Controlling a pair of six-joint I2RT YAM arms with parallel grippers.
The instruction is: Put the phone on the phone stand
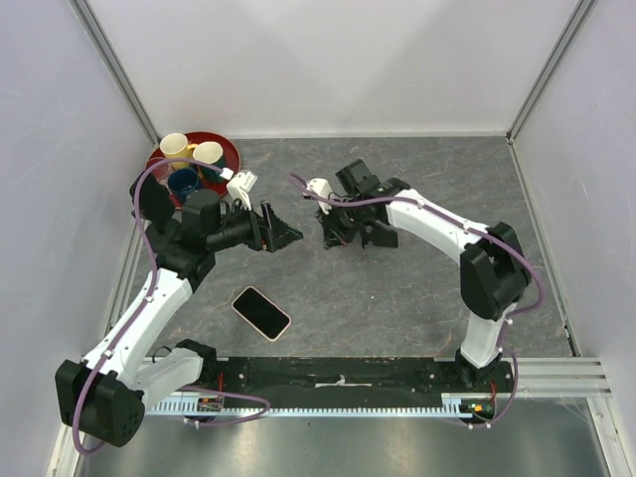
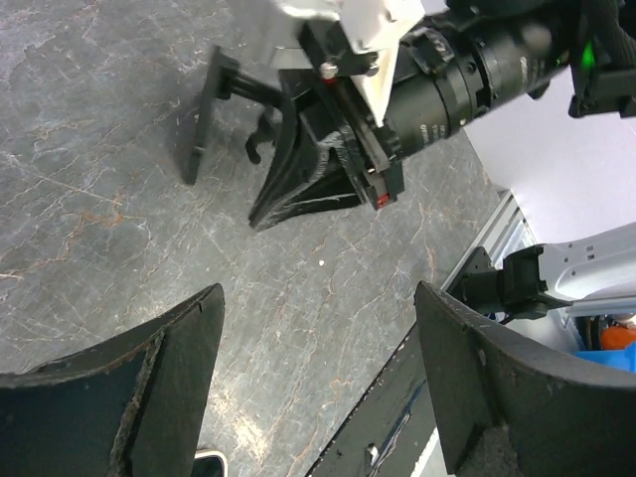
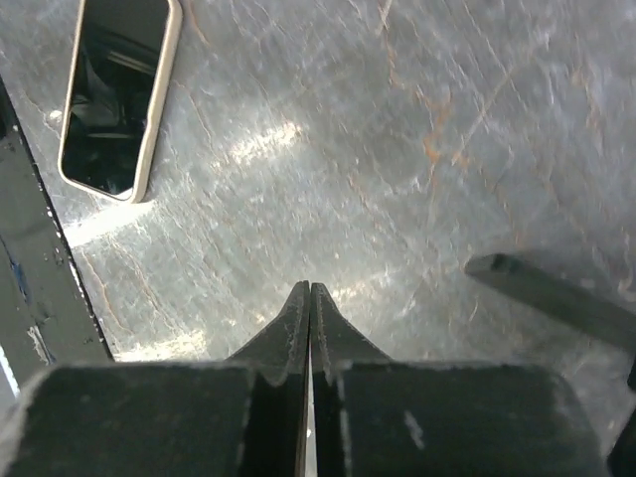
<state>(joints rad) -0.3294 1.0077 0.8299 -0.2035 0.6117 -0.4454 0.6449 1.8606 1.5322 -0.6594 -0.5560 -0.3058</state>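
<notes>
A: Both hovering: left gripper gaping, right gripper clenching nothing. The phone?
B: Lying flat on the worktop, well apart from the phone stand; a clenched descent is risking shoving it.

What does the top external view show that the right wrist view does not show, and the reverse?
Only the top view: the red tray with cups, and the left gripper. Only the right wrist view: up close, the right gripper shut, fingers pressed together, holding nothing. Both: the phone lying flat on the table, and the phone stand, though the wrist view catches just one edge of it.
</notes>
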